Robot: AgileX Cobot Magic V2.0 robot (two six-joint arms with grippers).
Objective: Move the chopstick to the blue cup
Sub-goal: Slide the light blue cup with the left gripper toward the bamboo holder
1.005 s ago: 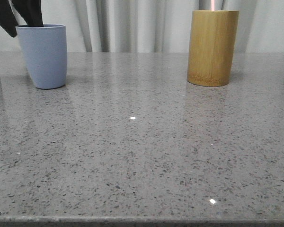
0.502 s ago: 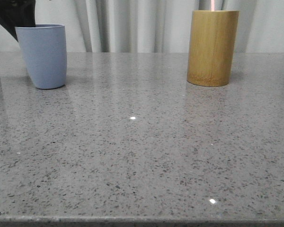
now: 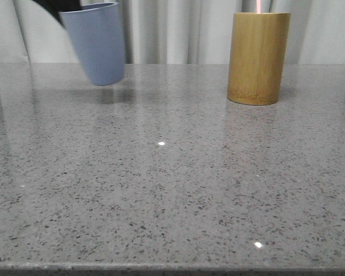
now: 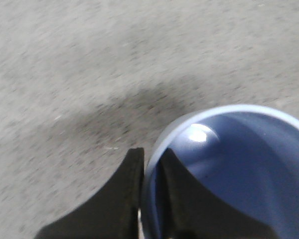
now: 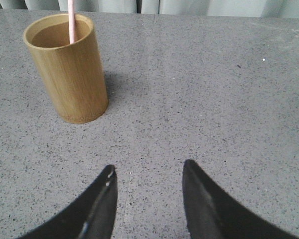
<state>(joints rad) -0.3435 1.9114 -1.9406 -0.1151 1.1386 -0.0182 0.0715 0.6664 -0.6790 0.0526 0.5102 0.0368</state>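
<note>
Grey speckled counter (image 3: 161,190) with pale curtains (image 3: 178,31) behind, pretty bare setup. The left gripper (image 4: 150,191) has the cup (image 3: 95,43) pinched by its rim, one finger inside the wall and one outside, and the cup hangs tilted just off the counter at the far left, shadow under it. So I'd call this the carry step: bringing the cup toward the middle rather than moving the chopstick (image 5: 72,22) first.

The chopstick stands in the bamboo holder (image 3: 258,57) on the far right, well apart from the cup. The right gripper (image 5: 148,191) hovers low with its fingers spread and nothing between them, the holder ahead and off to one side, not touching.

Next move probably needs the cup set down upright and steady, then the right gripper lined up on that thin stick above the holder's rim.
</note>
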